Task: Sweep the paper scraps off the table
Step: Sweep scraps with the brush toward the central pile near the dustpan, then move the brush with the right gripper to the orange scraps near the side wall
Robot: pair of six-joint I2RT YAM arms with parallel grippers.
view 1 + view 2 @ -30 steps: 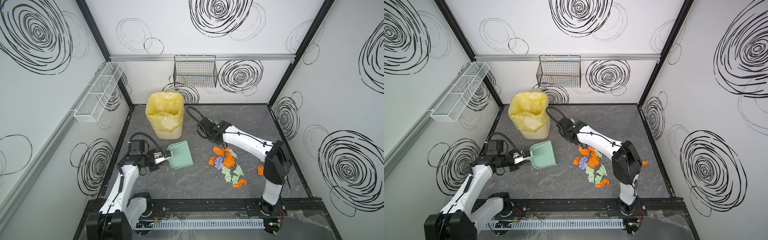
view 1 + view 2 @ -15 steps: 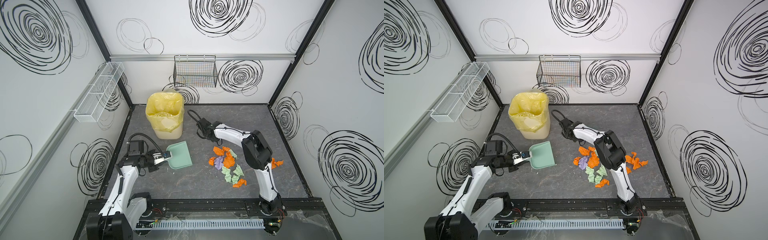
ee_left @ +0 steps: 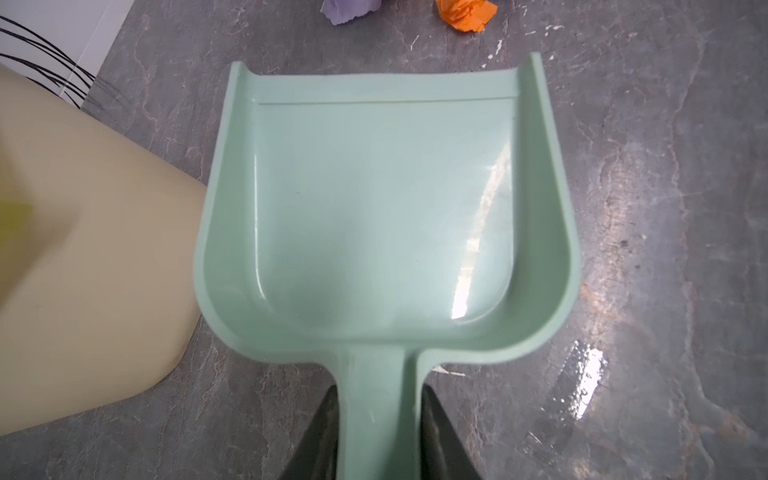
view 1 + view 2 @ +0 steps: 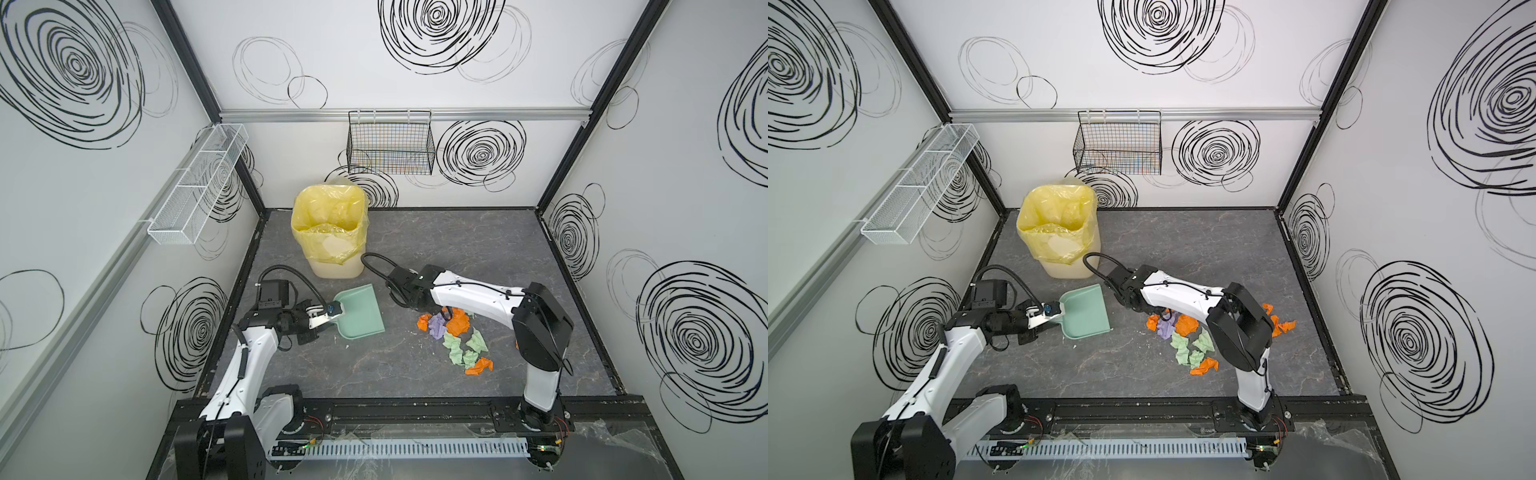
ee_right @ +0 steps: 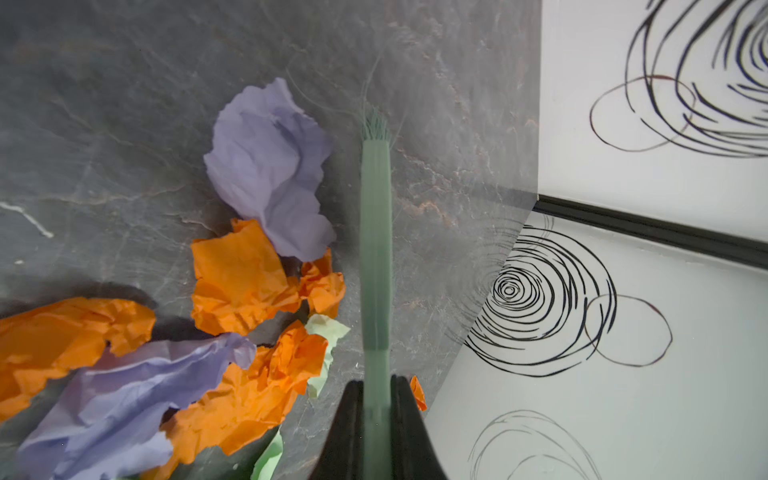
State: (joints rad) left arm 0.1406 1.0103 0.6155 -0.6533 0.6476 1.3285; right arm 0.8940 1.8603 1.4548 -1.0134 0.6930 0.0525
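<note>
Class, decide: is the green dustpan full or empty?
Empty. The dustpan shows a bare inner floor; the paper scraps lie on the table beyond its open edge.

The table (image 4: 457,245) bears paper scraps (image 4: 456,329) and a bin (image 4: 334,268).

Crumpled orange, pale green and lilac paper scraps (image 4: 457,325) are clustered right of centre on the dark grey, pale-veined bench (image 4: 374,374). A few orange ones (image 4: 1281,325) are set apart further right.

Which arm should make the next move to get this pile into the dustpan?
Right. The right gripper is shut on the brush, its bristles beside the paper scraps. The left gripper just holds the empty dustpan, mouth facing the pile, apart from it on the table.
</note>
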